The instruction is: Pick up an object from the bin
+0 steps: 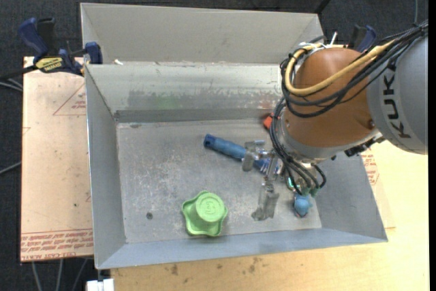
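At the right front of the grey metal bin [102, 167], my gripper [264, 210] hung beside a small rounded blue piece [301, 206]; a blue-handled metal tool [223, 146] lay just behind; whether it was apart or together I could not tell.

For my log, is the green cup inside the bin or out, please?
Inside: the green cup rests on the bin floor, near its front wall.

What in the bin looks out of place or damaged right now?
Nothing stands out. The green lobed cup, blue-handled tool and small blue piece lie apart on the bin floor, none visibly broken or spilled. The pincer hangs close by the tool's metal end. A red thing is mostly hidden by the arm.
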### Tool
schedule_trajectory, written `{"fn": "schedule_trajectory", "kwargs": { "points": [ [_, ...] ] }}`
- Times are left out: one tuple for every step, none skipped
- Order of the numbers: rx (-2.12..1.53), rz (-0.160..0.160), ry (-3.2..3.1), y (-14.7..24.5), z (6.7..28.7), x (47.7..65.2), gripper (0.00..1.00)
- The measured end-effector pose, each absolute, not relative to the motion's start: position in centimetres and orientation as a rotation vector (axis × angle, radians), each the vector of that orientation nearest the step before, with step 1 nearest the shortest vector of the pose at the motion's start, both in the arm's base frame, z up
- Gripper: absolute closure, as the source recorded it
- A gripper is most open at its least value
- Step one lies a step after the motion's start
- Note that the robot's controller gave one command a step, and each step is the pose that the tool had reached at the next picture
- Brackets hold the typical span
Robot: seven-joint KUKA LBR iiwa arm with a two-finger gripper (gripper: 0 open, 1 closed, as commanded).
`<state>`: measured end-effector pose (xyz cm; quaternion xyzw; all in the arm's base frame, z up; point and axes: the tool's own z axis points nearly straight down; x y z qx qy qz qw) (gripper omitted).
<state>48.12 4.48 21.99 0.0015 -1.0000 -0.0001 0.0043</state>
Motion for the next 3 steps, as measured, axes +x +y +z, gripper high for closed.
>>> {"fn": "schedule_trajectory", "kwargs": {
  "points": [
    [0.072,0.002,-3.144,-1.3,15.7,57.8,0.0],
    [-0.252,-0.001,-3.131,-4.2,8.7,61.5,0.0],
    [-0.199,-0.002,-3.135,-3.1,6.9,61.7,0.0]
  ]
}}
